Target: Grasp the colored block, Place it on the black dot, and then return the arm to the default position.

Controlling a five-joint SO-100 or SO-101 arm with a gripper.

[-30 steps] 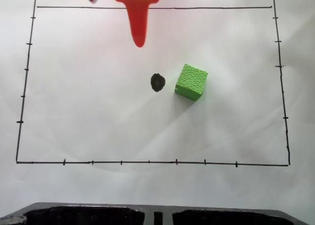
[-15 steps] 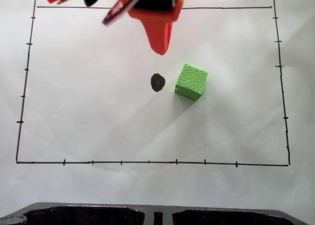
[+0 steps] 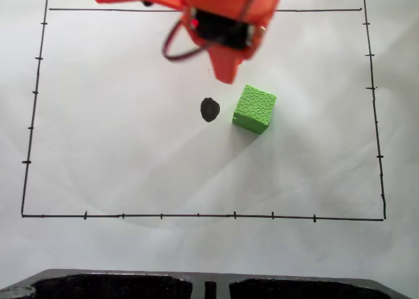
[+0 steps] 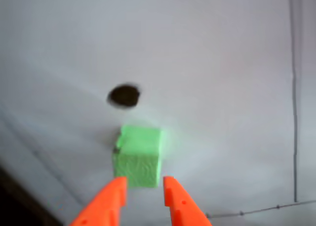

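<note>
The lime-green colored block (image 3: 254, 108) rests on white paper just right of the black dot (image 3: 209, 109) in the fixed view, a small gap between them. The orange arm (image 3: 226, 14) reaches in from the top, its pointed gripper (image 3: 226, 76) hanging just above and left of the block without touching it. In the wrist view, the gripper (image 4: 143, 182) stands open; its two orange fingertips (image 4: 117, 186) frame the near side of the block (image 4: 138, 152), nothing held. The black dot (image 4: 124, 95) lies beyond the block there.
Thin black border lines with tick marks (image 3: 196, 215) frame the paper. A dark moulded object (image 3: 131, 286) runs along the bottom edge of the fixed view. A black and red cable loop (image 3: 173, 47) hangs from the arm.
The arm has come down from the top edge and shifted right, bringing its finger tip from above the dot to close beside the block. Block and dot have not moved.
</note>
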